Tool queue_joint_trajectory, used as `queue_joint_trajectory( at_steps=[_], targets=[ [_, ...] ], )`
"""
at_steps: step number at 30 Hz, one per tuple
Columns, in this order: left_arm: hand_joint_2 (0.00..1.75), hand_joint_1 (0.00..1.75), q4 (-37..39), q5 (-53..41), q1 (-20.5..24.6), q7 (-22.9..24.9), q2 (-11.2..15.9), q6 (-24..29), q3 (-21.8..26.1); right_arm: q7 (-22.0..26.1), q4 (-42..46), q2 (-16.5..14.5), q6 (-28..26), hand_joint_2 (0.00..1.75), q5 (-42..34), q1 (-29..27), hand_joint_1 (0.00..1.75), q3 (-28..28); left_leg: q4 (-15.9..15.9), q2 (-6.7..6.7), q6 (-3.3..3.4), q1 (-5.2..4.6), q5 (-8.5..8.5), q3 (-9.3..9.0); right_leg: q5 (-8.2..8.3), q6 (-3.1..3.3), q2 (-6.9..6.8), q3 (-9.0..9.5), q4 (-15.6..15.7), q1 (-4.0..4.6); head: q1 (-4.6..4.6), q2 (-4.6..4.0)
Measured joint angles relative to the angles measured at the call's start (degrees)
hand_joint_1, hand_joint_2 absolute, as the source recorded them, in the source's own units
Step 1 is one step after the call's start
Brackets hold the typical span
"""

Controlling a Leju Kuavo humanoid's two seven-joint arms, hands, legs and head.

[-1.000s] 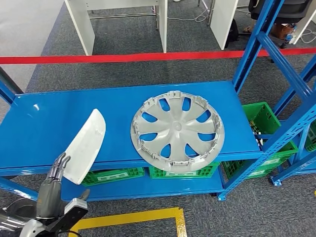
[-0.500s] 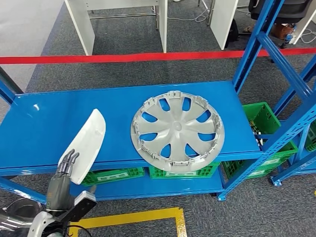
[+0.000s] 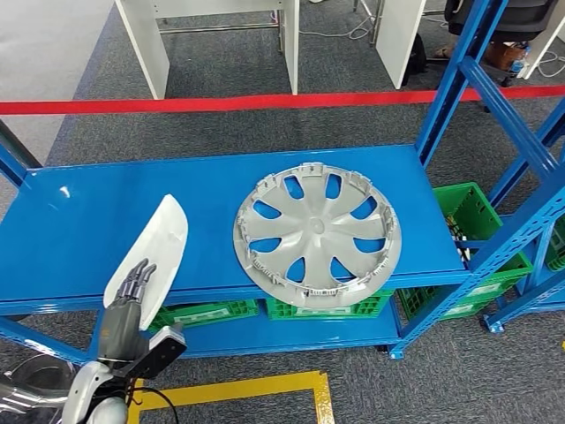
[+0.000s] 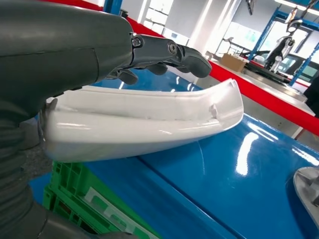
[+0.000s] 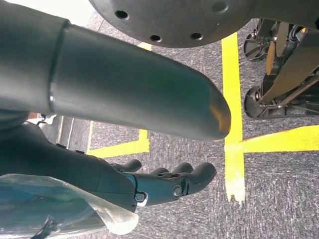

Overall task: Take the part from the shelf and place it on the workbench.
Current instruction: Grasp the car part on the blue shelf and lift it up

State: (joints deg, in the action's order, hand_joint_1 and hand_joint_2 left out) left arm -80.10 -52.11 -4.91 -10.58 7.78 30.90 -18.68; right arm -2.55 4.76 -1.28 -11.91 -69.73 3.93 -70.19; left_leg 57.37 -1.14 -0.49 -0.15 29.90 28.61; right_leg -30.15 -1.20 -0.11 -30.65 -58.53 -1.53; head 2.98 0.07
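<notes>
The left hand [image 3: 131, 296] reaches over the white part [image 3: 152, 258] overhanging the shelf's [image 3: 79, 221] front-left edge, fingers [image 4: 171, 51] apparently spread above it, not yet clamped; best to close thumb underneath before lifting clear of the hubcap [image 3: 317, 233].

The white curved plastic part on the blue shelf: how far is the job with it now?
Nothing looks finished. The white curved plastic part lies on the blue metal shelf, overhanging its front edge. In hand: the left hand reaches it, fingers over its top, no grasp visible. The right hand hangs open over the floor. Left: gripping, lifting, placing on a workbench.
</notes>
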Motion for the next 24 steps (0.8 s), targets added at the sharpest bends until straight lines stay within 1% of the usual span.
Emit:
queue_joint_trajectory(
  at_steps=[8,10,11,12,13,14,15,16,17,24],
  targets=[
    [1.75,0.0,1.1,-0.1,0.3,0.0,-0.2,-0.4,-0.1,-0.1,0.0,0.1,0.0,0.0,-0.4,0.0,0.0,0.0,0.0,0.0,0.0,0.0,0.0,0.0,0.0,0.0,0.0,0.0,0.0,0.0,0.01,0.0],
    [1.75,0.07,1.2,-0.2,0.3,0.0,-0.2,-0.5,-0.1,-0.2,0.0,0.1,0.0,0.0,-0.5,0.0,0.0,-0.1,0.0,0.0,0.0,0.0,0.0,0.0,0.0,0.0,0.0,0.0,0.0,0.0,0.01,0.0],
    [1.75,0.17,1.2,-0.3,0.3,0.0,-0.2,-0.5,-0.1,-0.3,0.0,0.1,0.0,0.0,-0.6,0.0,0.0,-0.1,0.0,0.0,0.0,0.0,0.0,0.0,0.0,0.0,0.0,0.0,0.0,0.0,0.01,0.0],
    [1.75,0.39,1.2,-0.3,0.2,0.0,-0.2,-0.6,-0.1,-0.3,0.0,0.1,0.0,0.0,-0.7,0.0,0.0,-0.1,0.0,0.0,0.0,0.0,0.0,0.0,0.0,0.0,0.0,0.0,0.0,0.0,0.01,0.0],
    [1.75,0.68,1.2,-0.3,0.2,0.0,-0.2,-0.6,-0.1,-0.4,0.0,0.1,0.0,0.0,-0.7,0.0,0.0,-0.1,0.0,0.0,0.0,0.0,0.0,0.0,0.0,0.0,0.0,0.0,0.0,0.0,0.01,0.0],
    [1.75,1.06,1.1,-0.3,0.1,0.0,-0.2,-0.7,-0.1,-0.4,0.0,0.1,0.0,0.0,-0.7,0.0,0.0,-0.1,0.0,0.0,0.0,0.0,0.0,0.0,0.0,0.0,0.0,0.0,0.0,0.0,0.01,0.0],
    [1.75,1.4,1.0,-0.4,-0.1,0.1,-0.2,-0.7,-0.1,-0.4,0.0,0.1,0.0,0.0,-0.7,0.0,0.0,-0.2,0.0,0.0,0.0,0.0,0.0,0.0,0.0,0.0,0.0,0.0,0.0,0.0,0.01,0.0],
    [1.75,1.61,0.8,-0.4,-0.3,0.2,-0.2,-0.7,-0.1,-0.4,0.0,0.1,0.0,0.0,-0.8,0.0,0.0,-0.2,0.0,0.0,0.0,0.0,0.0,0.0,0.0,0.0,0.0,0.0,0.0,0.0,0.01,0.0],
    [1.75,1.75,0.5,-0.4,-0.5,0.2,-0.2,-0.6,-0.1,-0.4,0.0,0.1,0.0,0.0,-0.8,-0.1,0.0,-0.3,0.0,0.0,0.0,0.0,0.0,0.0,0.0,0.0,0.0,0.0,0.0,0.0,0.01,0.0],
    [1.75,1.75,-2.0,-0.8,-1.8,0.9,0.0,-0.4,-0.1,-0.3,0.0,0.1,0.0,0.0,-0.9,-0.1,0.0,-0.8,0.0,0.0,0.0,0.0,0.0,0.0,0.0,0.0,-0.01,0.01,0.0,0.0,0.0,0.0]
  ],
)
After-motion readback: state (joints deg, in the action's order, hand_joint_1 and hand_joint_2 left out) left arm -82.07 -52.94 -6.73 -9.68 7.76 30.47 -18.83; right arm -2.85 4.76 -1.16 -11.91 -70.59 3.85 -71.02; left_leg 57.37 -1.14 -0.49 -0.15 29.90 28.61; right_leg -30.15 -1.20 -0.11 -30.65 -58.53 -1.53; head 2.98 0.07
